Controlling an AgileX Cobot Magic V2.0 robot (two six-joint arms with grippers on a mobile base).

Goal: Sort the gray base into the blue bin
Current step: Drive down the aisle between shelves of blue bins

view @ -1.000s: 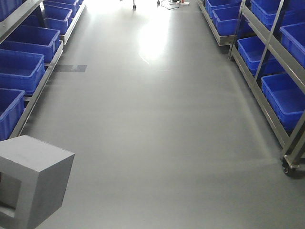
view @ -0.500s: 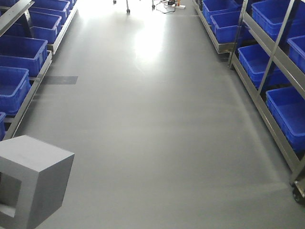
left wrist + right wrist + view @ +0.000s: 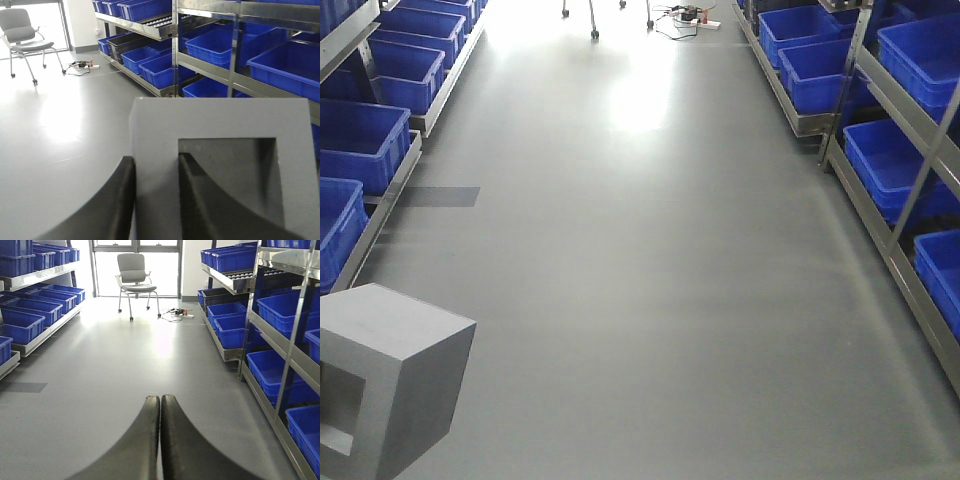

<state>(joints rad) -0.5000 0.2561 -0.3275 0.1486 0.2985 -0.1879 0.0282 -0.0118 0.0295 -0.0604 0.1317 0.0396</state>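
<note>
The gray base (image 3: 390,375) is showing a plain light gray, matte and unpatterned, with its recessed face shading darker. The left gripper (image 3: 156,160) and the right gripper (image 3: 160,399) are both showing matte black. Rows of blue bins (image 3: 360,145) are gleaming in a saturated glossy blue on silver metal racks (image 3: 298,315), and one bin (image 3: 220,294) among them is looking black. The floor (image 3: 650,300) is reading as smooth mid-gray, carrying a white glare patch toward its far end and a darker gray rectangle (image 3: 438,197) beside the left rack. The office chair (image 3: 132,270) is showing gray upholstery.
</note>
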